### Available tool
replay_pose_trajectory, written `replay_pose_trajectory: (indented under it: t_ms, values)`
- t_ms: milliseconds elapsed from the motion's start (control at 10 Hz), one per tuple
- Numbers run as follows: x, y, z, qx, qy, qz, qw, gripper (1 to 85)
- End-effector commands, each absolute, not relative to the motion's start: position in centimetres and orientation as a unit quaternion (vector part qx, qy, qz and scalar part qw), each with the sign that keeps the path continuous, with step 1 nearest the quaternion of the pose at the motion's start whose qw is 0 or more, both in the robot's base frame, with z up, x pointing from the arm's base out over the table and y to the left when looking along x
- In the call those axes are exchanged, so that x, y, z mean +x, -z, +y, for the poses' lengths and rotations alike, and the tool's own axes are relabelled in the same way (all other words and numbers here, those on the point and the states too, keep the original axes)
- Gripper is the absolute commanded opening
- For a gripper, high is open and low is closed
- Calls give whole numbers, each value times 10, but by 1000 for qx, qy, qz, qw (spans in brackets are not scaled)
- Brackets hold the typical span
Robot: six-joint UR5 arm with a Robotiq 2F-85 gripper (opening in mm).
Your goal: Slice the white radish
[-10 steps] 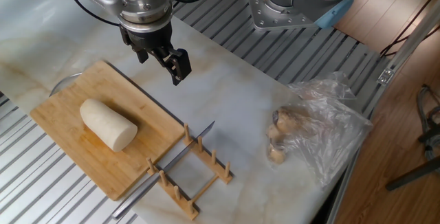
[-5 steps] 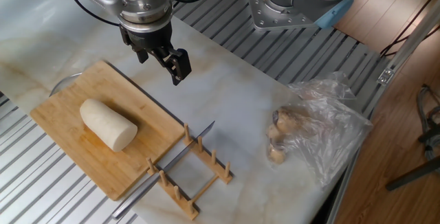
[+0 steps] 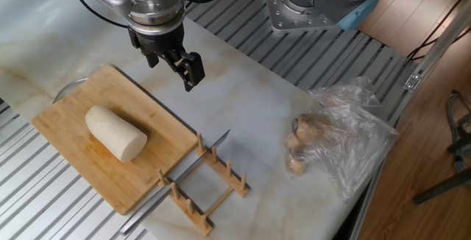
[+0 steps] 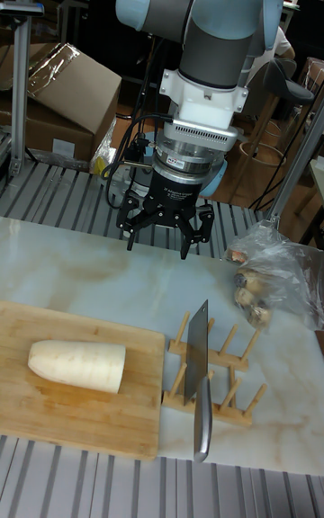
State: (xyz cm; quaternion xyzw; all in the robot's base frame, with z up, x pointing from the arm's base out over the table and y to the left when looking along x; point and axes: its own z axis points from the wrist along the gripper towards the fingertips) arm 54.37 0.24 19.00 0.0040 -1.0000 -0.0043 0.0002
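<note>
The white radish (image 3: pixel 115 132) (image 4: pixel 76 365) is a thick creamy cylinder lying on its side on the bamboo cutting board (image 3: pixel 158 133) (image 4: pixel 81 415). A cleaver (image 3: pixel 193 163) (image 4: pixel 198 356) stands on edge in a wooden slotted rack (image 3: pixel 213 188) (image 4: pixel 232 365) just right of the board, its handle toward the table's front edge. My gripper (image 3: pixel 174 65) (image 4: pixel 167 239) hangs open and empty above the marble top, behind the board and the rack. It touches neither the radish nor the cleaver.
A crumpled clear plastic bag (image 3: pixel 340 140) (image 4: pixel 274 277) holding brownish lumps lies at the right of the table. My own arm's base (image 3: pixel 316 1) stands at the back. Ribbed metal rails (image 3: pixel 243 19) border the marble top.
</note>
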Motion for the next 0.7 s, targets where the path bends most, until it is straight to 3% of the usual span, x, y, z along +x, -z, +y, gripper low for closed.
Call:
replay_pose_trajectory:
  t_ms: [0, 600]
  values:
    - [554, -190, 9, 71, 11, -997, -21, 13]
    - [558, -188, 12, 68, 9, -997, -27, 13]
